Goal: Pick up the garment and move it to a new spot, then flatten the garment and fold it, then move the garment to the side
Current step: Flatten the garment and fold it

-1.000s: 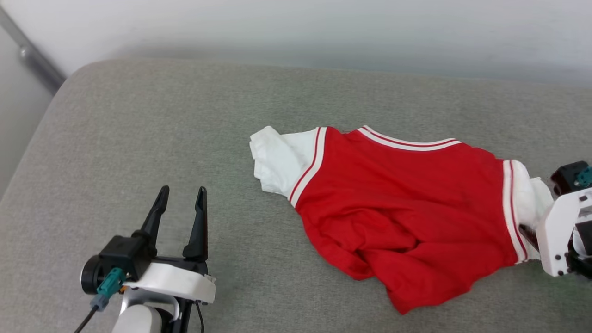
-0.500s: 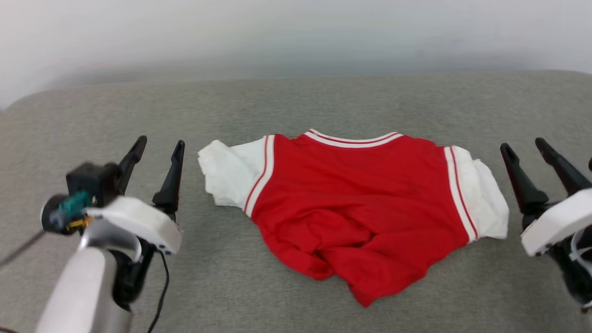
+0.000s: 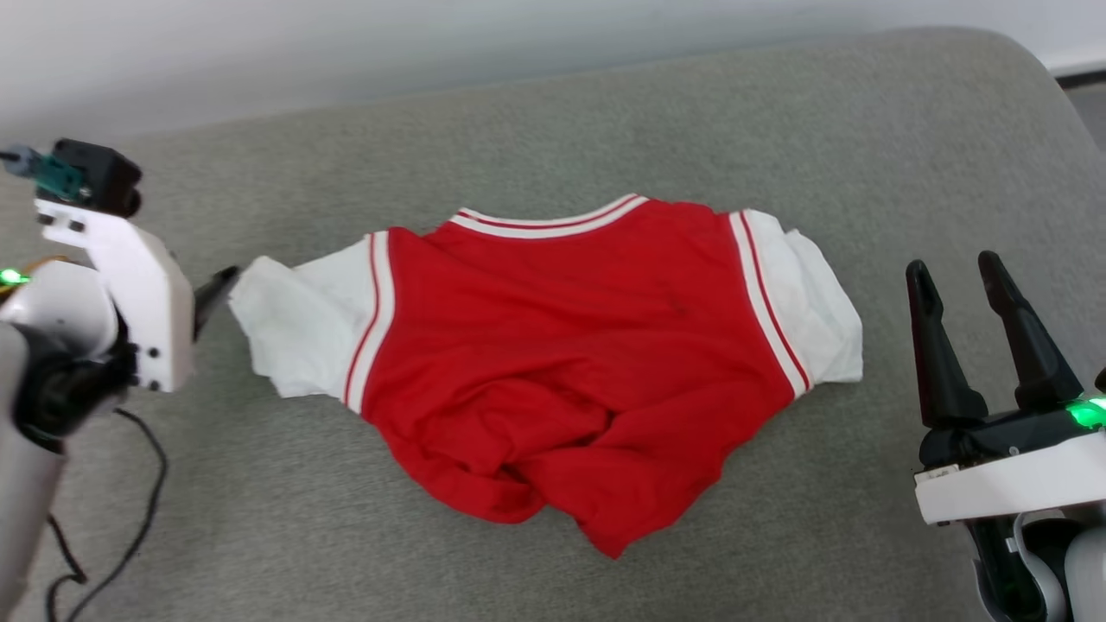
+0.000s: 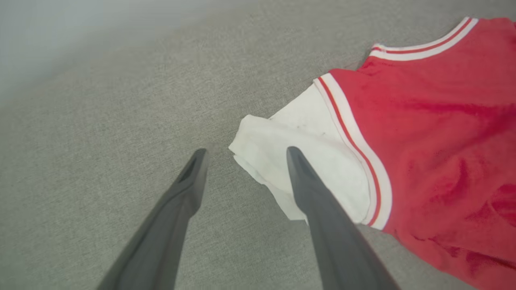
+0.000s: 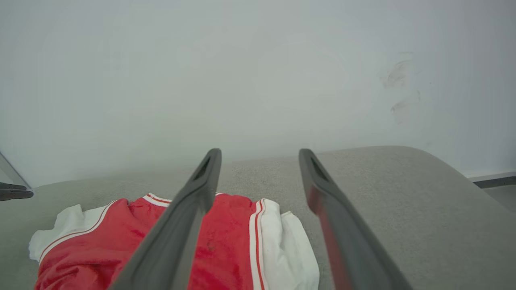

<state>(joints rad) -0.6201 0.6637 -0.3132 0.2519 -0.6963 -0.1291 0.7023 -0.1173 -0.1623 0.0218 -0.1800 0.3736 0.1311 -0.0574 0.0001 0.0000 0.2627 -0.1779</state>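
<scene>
Two changes from a second ago: the right gripper is now hanging wide open, well apart from the garment instead of down at its right sleeve. The left gripper, also open, is hovering over the left sleeve's edge. Garment's lying on the grey cushion, collar facing the wall, long axis running sleeve to sleeve.

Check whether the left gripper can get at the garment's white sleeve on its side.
Probably yes: the left gripper stands open right beside the white sleeve of the garment, one finger overlapping its edge in the left wrist view, and nothing lies between them.
</scene>
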